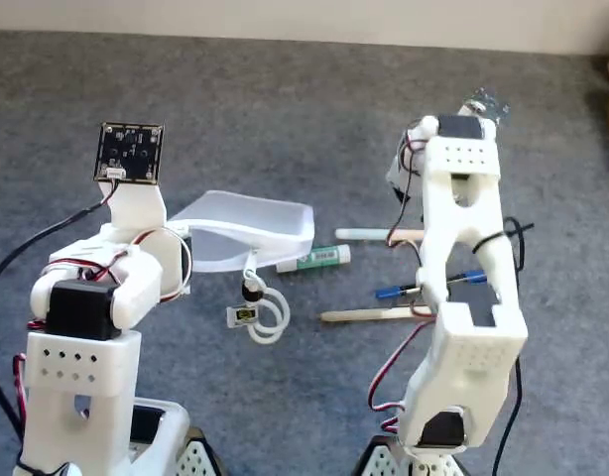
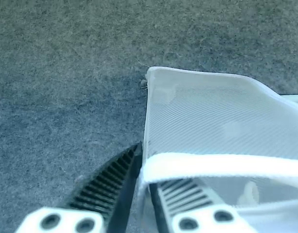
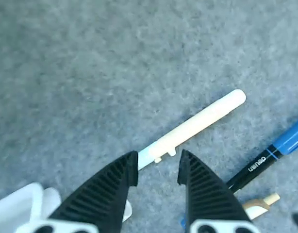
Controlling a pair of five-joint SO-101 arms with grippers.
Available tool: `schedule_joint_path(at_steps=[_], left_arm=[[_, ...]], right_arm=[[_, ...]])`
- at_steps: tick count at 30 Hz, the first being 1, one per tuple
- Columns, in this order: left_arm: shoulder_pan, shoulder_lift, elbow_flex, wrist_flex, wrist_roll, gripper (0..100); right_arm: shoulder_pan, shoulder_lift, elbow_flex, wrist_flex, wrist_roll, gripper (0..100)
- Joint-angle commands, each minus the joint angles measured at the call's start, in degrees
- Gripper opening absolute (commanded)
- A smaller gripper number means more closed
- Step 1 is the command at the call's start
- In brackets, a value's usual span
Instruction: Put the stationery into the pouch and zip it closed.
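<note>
1. The left gripper (image 2: 144, 194) is pinched shut on the white rim band of the pouch (image 2: 212, 116). It holds the mouth up off the grey carpet (image 1: 285, 89). In the high view the pouch sits at about 10 o'clock from centre.
2. The right gripper (image 3: 157, 170) is partly open and holds nothing, its tips on either side of the pale-blue end of the cream pen (image 3: 197, 124). The blue pen (image 3: 280, 145) lies near it.
3. In the high view the loose pens lie at 3 o'clock from the pouch.
4. The pen looks light, stiff and smooth, so it is likely to roll. A mid-barrel grip looks safer than the tip.
5. The pouch looks soft and floppy, best held by its rim.
</note>
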Motion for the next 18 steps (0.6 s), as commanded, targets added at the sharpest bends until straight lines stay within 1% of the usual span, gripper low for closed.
schedule_joint_path(at_steps=[1,8,13,18], left_arm=[[-0.84,0.40,-0.48,-1.32,0.79,2],[-0.84,0.40,-0.48,-1.23,0.79,2],[-0.84,0.40,-0.48,-1.23,0.79,2],[-0.84,0.40,-0.48,-1.23,0.79,2]], right_arm=[[1.19,1.63,-7.96,3.74,-2.46,13.4],[4.44,6.46,-11.38,6.90,-5.19,13.4],[4.88,9.63,-11.30,6.90,-5.19,13.4],[7.08,11.65,-11.74,6.55,-5.19,13.4]])
